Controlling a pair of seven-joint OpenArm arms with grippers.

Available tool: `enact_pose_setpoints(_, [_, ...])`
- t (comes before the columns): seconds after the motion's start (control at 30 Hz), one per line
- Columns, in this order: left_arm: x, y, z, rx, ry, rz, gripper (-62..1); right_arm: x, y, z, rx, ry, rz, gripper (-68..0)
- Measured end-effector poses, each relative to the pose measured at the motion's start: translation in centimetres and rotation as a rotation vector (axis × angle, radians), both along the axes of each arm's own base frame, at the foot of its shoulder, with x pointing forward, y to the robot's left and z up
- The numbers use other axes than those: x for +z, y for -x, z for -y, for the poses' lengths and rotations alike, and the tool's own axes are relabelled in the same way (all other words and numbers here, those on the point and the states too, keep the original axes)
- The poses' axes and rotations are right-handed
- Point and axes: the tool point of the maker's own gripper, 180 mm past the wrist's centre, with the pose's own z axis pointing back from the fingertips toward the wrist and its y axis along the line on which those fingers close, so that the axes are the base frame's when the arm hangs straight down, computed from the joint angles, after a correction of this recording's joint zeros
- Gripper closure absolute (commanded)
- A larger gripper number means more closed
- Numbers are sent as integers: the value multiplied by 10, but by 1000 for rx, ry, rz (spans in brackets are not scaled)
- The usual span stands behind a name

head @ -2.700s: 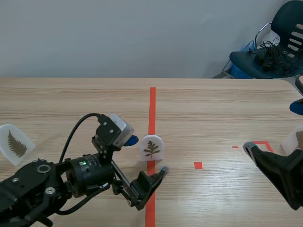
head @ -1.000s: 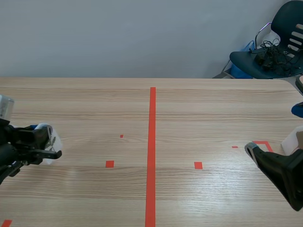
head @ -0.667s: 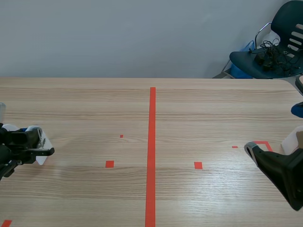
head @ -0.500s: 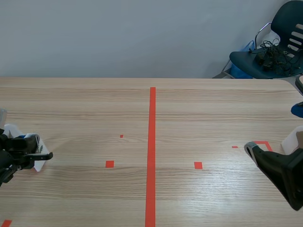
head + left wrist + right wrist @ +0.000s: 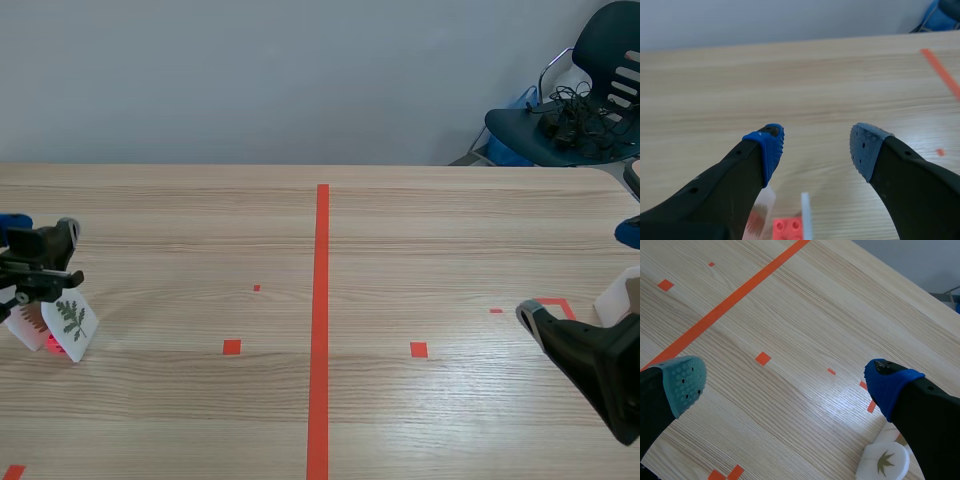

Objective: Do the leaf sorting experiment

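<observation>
Nearest, at the right edge: right fingers [image 5: 892, 385] spread wide and empty above the counter [image 5: 420, 260], white maple-leaf card [image 5: 883, 463] just beside the blue-padded one. Farther, far left: white leaf card [image 5: 70, 322] standing tilted, touching a red block [image 5: 50, 344]; just beyond, left fingers [image 5: 769, 150] parted, gripping nothing.

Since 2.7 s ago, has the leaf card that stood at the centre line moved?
Yes. The leaf card now stands far left of the centre tape line, by the open left hand.
</observation>
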Motion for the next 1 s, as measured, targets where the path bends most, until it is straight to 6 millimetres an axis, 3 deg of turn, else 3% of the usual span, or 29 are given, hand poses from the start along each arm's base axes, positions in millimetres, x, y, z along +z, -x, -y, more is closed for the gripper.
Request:
enact_pose_setpoints(0.17, [76, 14, 63, -222, 34, 128, -623, 0, 0, 0, 0, 0, 0, -679])
enact_pose_setpoints(0.3, [108, 40, 109, -396, 104, 161, -623, 0, 0, 0, 0, 0, 0, -679])
enact_pose_setpoints(0.47, [98, 75, 131, -472, 170, 62, -623, 17, -5, 3, -2, 22, 51, -679])
enact_pose_setpoints(0.6, [96, 90, 139, -490, 189, 32, -623, 38, -9, 0, 5, 23, 109, -679])
enact_pose_setpoints(1.0, [91, 92, 139, -492, 165, 16, -623, 45, -9, -3, 4, -17, 119, -679])
